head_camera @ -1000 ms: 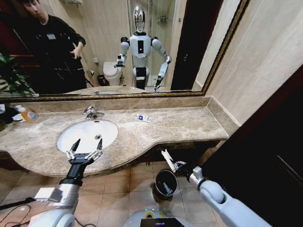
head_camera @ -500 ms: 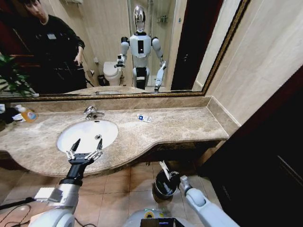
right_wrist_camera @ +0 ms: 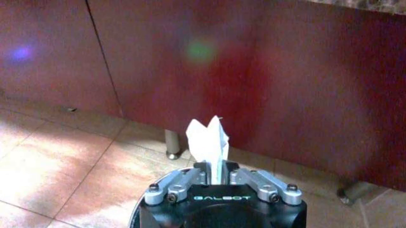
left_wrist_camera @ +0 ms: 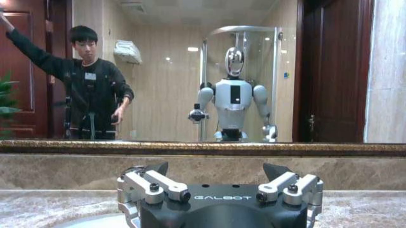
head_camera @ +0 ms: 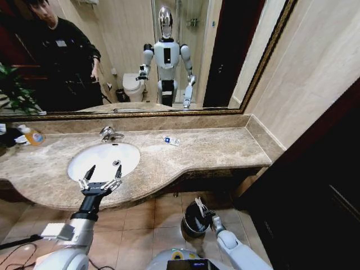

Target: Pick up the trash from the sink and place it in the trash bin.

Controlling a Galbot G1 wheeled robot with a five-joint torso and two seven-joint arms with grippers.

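One white scrap of trash [right_wrist_camera: 210, 142] is pinched between the closed fingers of the right gripper [head_camera: 201, 209], which is held right over the trash bin [head_camera: 193, 227] on the floor. The left gripper [head_camera: 100, 179] is held spread wide at the front edge of the sink [head_camera: 79, 161], far from the trash bin. A small sachet [head_camera: 171, 140] is left on the worktop [head_camera: 214, 149], just beside the sink.

A white folded strip of trash [right_wrist_camera: 211, 142] stands upright, pinched over the black trash bin [head_camera: 194, 220]; the white sink [head_camera: 104, 159] lies bare.
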